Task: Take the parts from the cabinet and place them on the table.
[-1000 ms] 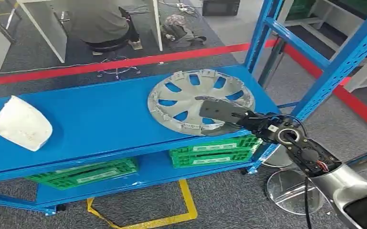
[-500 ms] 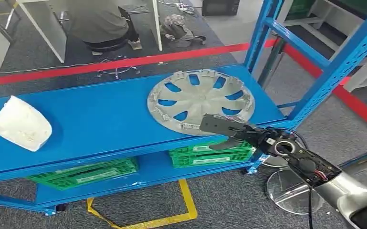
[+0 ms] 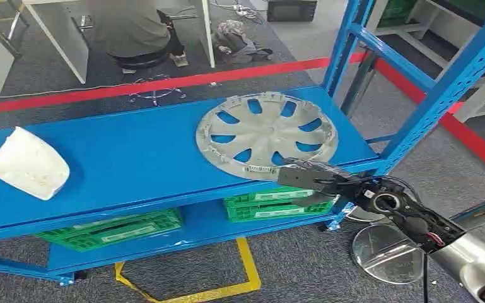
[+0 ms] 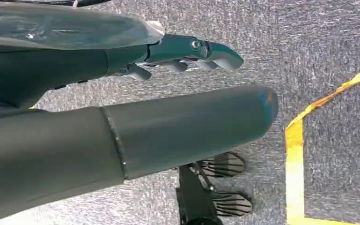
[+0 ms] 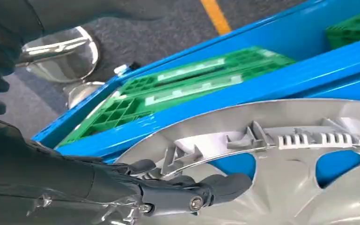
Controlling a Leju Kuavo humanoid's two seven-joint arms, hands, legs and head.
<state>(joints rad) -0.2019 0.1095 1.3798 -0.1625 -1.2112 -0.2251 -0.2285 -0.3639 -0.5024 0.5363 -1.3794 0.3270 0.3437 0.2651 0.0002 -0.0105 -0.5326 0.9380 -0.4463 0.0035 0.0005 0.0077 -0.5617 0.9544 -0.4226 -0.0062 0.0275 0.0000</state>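
Right hand [image 3: 309, 178] is open at the near rim of the wheel cover [image 3: 266, 134].

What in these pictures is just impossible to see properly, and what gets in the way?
- Part of the hubcap's rim: in the right wrist view the right hand's fingers cover it.
- The green crates in the head view: the blue shelf hides most of them.
- The seated person: cut off by the head view's top edge.
- The left hand in its wrist view: partly behind the arm's cover.

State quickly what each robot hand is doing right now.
Left hand: holds nothing, fingers apart, open.
Right hand: at the near rim of the hubcap; open, not gripping it.
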